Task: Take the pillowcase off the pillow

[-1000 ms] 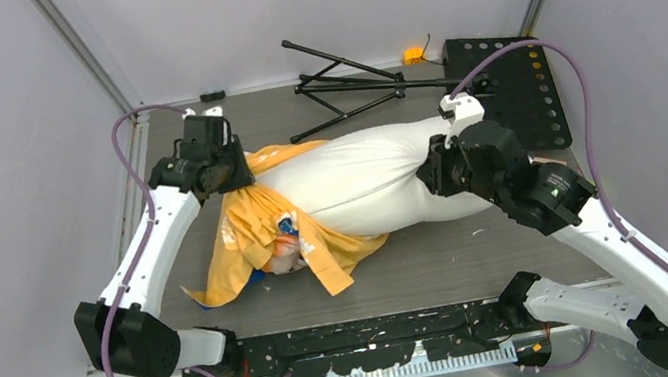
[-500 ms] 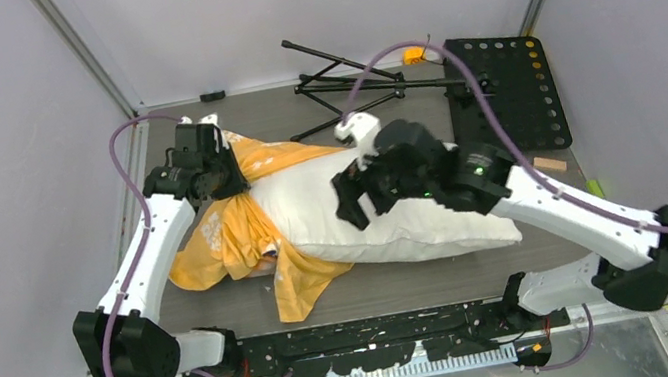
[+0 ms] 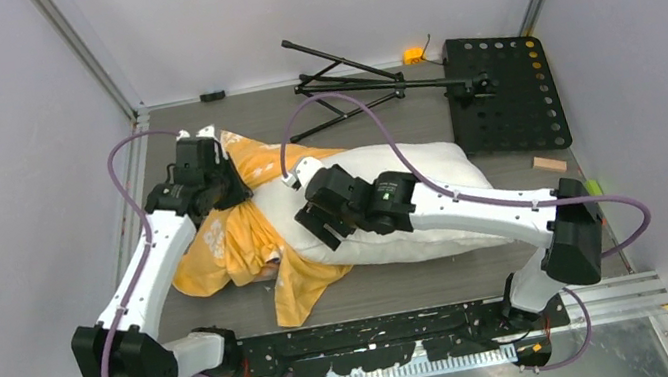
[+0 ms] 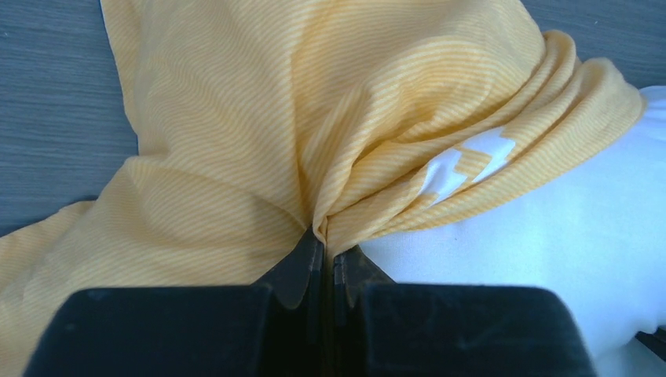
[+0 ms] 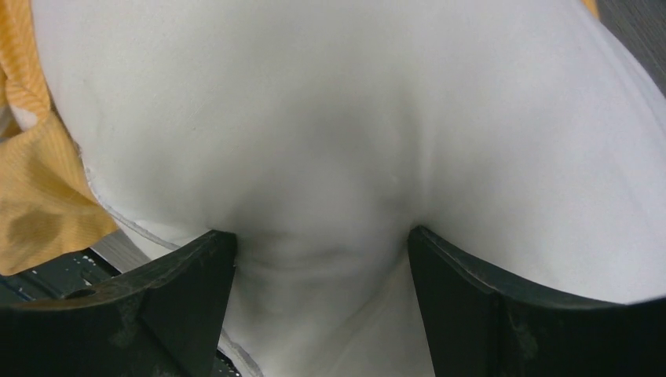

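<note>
Obstacles: pillow and pillowcase fill the mid-surface, left to centre; folded tripod and black perforated plate along far edge; small block at right. Passage: bare strip before the pillow, another past its right end.

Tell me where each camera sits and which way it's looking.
Top external: above and behind the arms, looking down on the table, pillow and pillowcase; both arms show.
Left wrist: on the left arm, looking along the left fingers, shut on the pillowcase.
Right wrist: on the right arm, facing the pillow; right fingers open against it.
Shared: both wrist views show pillow and pillowcase.
</note>
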`<action>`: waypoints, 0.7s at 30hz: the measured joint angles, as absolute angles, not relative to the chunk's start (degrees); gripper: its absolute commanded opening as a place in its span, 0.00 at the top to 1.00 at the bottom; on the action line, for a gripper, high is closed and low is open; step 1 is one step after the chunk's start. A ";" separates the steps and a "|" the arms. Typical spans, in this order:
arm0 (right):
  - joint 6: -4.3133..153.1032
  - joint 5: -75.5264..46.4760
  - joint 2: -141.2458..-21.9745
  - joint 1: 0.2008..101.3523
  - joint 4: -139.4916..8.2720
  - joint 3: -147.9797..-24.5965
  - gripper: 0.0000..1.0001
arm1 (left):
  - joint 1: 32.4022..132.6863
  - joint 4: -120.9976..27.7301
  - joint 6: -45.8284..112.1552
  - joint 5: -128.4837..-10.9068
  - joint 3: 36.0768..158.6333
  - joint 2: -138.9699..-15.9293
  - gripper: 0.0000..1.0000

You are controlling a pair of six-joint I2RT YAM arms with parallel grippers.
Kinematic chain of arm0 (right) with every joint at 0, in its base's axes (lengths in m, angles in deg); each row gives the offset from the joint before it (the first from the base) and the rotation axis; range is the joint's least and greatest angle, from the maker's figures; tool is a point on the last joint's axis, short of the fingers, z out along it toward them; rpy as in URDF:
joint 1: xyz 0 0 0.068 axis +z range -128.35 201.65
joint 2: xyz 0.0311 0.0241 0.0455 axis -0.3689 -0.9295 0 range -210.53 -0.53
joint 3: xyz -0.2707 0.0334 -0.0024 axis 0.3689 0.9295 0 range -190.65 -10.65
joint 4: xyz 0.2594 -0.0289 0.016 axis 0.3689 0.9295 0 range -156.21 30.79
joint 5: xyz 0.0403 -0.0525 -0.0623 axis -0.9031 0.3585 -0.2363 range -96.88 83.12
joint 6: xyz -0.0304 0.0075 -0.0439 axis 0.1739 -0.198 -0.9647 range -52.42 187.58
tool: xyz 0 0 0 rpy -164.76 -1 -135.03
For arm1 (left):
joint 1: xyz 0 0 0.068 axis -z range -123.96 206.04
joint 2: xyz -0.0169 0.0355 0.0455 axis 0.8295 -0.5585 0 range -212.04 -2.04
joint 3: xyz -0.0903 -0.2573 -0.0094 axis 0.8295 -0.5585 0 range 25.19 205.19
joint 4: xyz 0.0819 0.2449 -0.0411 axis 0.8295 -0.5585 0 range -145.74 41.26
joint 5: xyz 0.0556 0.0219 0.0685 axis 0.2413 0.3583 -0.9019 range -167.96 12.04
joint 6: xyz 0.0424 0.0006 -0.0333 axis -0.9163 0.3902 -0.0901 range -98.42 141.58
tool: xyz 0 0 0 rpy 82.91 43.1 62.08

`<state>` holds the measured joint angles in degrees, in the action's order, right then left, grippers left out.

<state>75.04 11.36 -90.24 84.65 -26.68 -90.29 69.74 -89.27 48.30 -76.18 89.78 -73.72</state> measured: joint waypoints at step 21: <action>81.67 20.84 -78.77 81.02 -37.82 -77.15 1.00 | 70.33 -74.61 62.42 -75.65 73.37 -61.68 1.00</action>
